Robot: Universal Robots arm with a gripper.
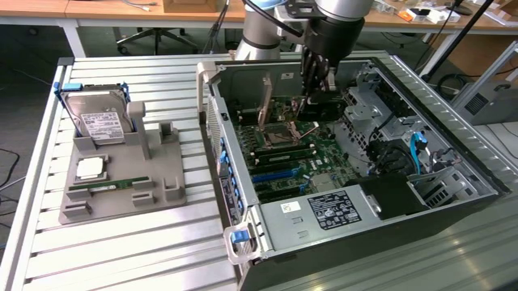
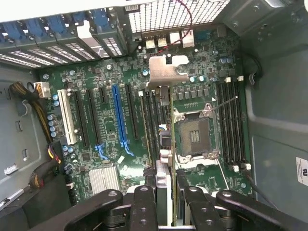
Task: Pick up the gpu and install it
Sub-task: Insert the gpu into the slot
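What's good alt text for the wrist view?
Pincer holds the gpu edge-on above an open PC's motherboard, over the black slots between the blue slot and the empty CPU socket. Empty memory slots lie beyond the socket.

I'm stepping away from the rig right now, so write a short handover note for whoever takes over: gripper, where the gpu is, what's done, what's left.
Gripper: closed on the gpu, holding it edge-on between the fingers.
Position: the arm is over the open computer case, with the card hanging above the motherboard, near the empty CPU socket.
Done: the gpu is picked up and carried into the case.
Left: the card is not yet seated; the blue expansion slot and the black slots beside it are empty.
Elsewhere: the hard drive and memory stick sit on the grey holder outside the case.
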